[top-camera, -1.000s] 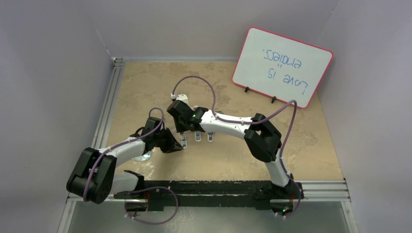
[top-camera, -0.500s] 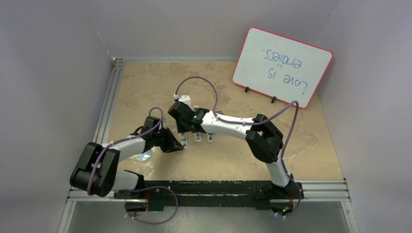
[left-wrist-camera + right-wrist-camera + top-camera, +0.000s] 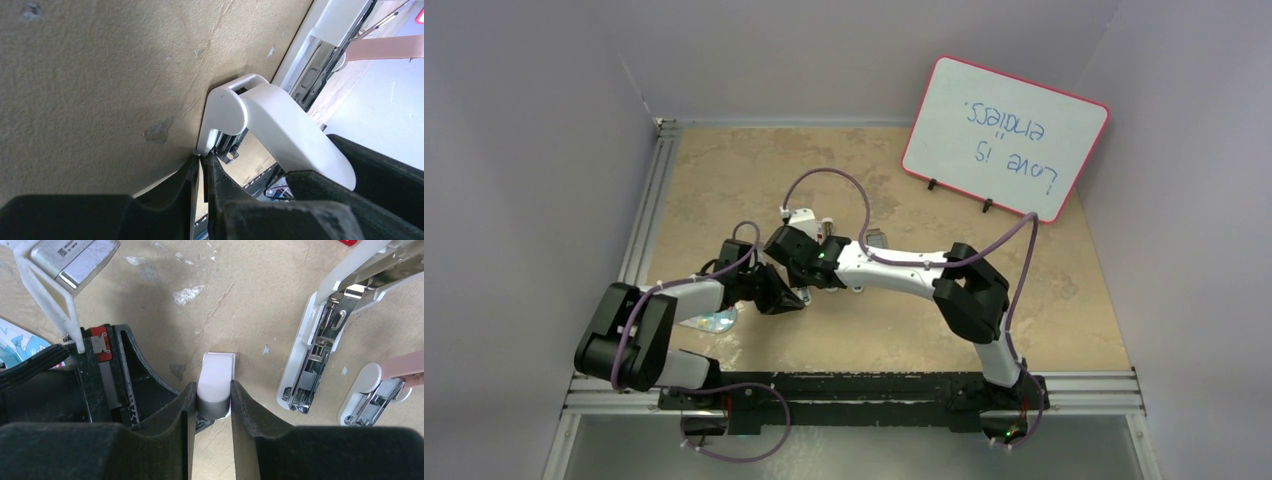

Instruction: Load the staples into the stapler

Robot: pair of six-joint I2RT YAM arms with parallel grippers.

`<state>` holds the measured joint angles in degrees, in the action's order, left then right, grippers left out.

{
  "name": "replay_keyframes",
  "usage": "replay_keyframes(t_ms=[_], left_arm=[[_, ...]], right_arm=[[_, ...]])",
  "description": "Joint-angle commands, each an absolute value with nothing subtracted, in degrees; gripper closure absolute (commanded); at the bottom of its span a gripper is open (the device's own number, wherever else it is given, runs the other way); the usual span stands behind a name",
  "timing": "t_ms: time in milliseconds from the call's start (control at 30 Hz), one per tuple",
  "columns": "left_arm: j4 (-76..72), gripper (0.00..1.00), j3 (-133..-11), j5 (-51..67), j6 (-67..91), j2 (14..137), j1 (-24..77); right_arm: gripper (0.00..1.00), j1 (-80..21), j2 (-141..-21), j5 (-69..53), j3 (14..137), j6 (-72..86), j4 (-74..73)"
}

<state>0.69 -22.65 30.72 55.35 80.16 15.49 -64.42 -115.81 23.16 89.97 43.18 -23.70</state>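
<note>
Our right claw (image 3: 213,390) is clenched on the white end of the stapler (image 3: 216,371), with a finger pressed to each side. Our left claw (image 3: 202,159) meets that same stapler from the left, its jaws drawn together to a thin slit. Whether the staples lie in that slit we cannot tell.

Just right of the held stapler lie an open stapler (image 3: 312,360), its metal channel bare, and a pink-topped stapler (image 3: 372,390). All three rest on the tan, mottled counter (image 3: 724,190), which is scuffed with pale chips. Aluminium rails (image 3: 646,220) edge it on the left and near sides. Plain grey walls (image 3: 534,150) close it in, and a red-framed whiteboard (image 3: 1009,130) leans at the far right.

Against a second ago, the right forearm (image 3: 894,268) has shifted slightly toward the near side. It now covers the staplers from above and bares a small grey object (image 3: 874,240) on its far side. The left elbow (image 3: 629,325) has shifted farther in.
</note>
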Motion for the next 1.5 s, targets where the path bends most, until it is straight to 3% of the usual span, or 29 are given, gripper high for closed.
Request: replay_keyframes(t_ms=[0, 633, 767, 933, 1033, 1467], left_arm=[[-2.46, 0.91, -22.41, 22.57, 54.41, 83.72, 16.1], [-1.81, 0.91, -22.88, 23.22, 54.02, 83.89, 15.12], [-1.58, 0.91, -22.71, 24.5, 53.96, 82.41, 14.94], [0.88, 0.89, -22.99, 24.78, 53.54, 78.85, 14.9], [3.93, 0.86, -23.41, 23.58, 52.75, 76.69, 14.91], [10.33, 0.83, -24.82, 18.38, 49.88, 70.32, 14.94]], right_arm=[[0.77, -65.84, -114.92, 21.82, 88.81, 45.95, -28.73], [0.74, -66.46, -118.87, 21.17, 87.85, 47.19, -28.77], [0.66, -66.51, -118.32, 19.97, 88.52, 46.72, -29.03], [0.46, -66.04, -115.43, 22.31, 90.23, 44.82, -29.79], [0.43, -65.81, -114.08, 22.32, 90.91, 44.24, -29.63], [0.64, -65.65, -115.28, 20.1, 92.4, 43.29, -30.62]])
